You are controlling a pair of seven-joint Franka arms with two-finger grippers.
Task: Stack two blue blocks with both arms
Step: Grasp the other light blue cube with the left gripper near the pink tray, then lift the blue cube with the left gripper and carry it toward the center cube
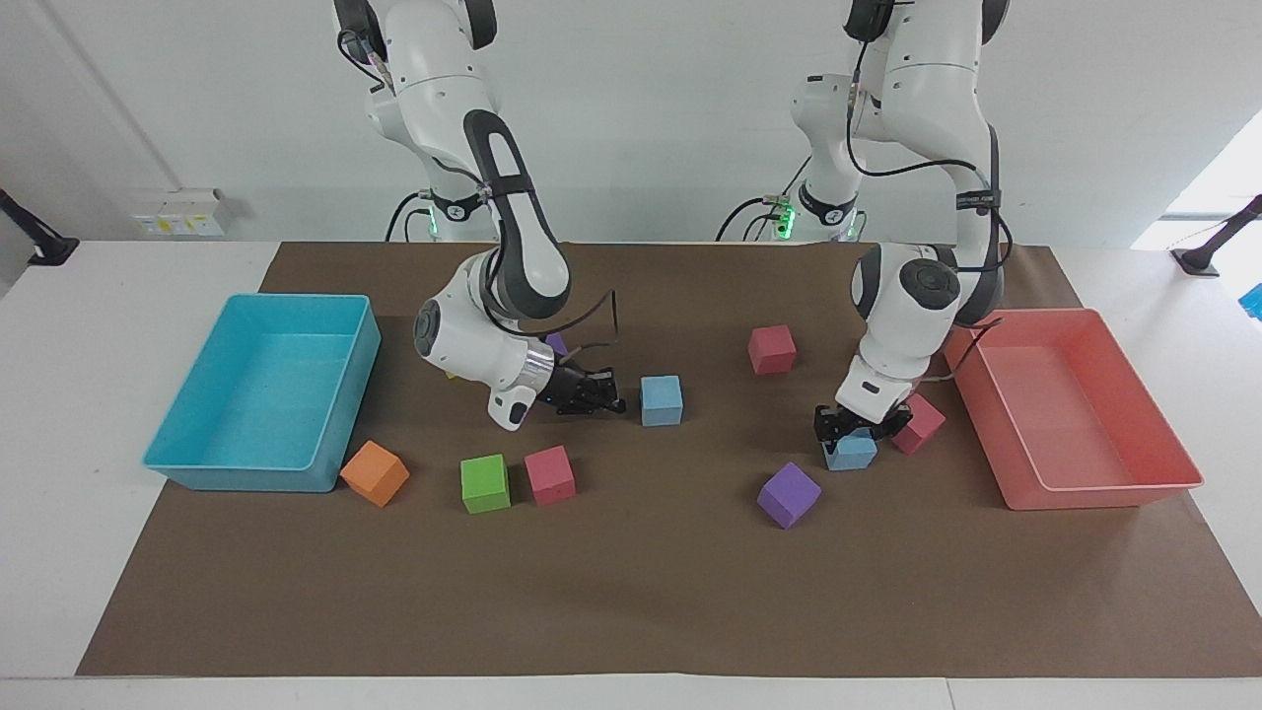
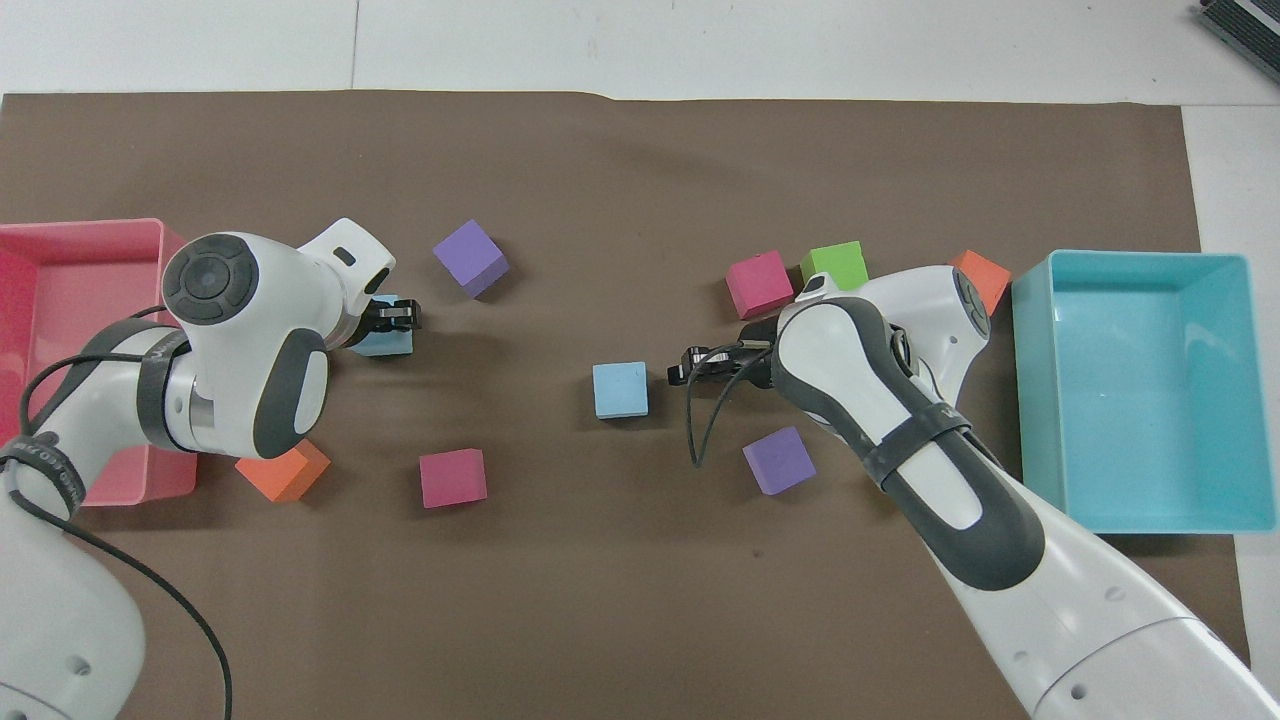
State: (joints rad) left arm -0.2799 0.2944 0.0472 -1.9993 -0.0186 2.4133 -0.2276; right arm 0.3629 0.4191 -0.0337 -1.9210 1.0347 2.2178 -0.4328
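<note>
Left pincer [image 1: 856, 431] clamps 1 blue block [image 1: 851, 453]; right pincer [image 1: 603, 395], closed empty, beside another blue block [image 1: 661, 399].

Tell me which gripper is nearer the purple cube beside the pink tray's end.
Left. The left gripper is closed on a blue block right beside that purple cube; the right gripper sits by the other blue block.

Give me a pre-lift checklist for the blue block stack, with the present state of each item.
1. Left gripper shut on blue block beside the pink tray: ok.
2. That block lifted off the mat: not ok.
3. Second blue block free and uncovered: ok.
4. Right gripper, shut, beside the second block and holding nothing: ok.
5. Pink block touching the gripped block: no.
</note>
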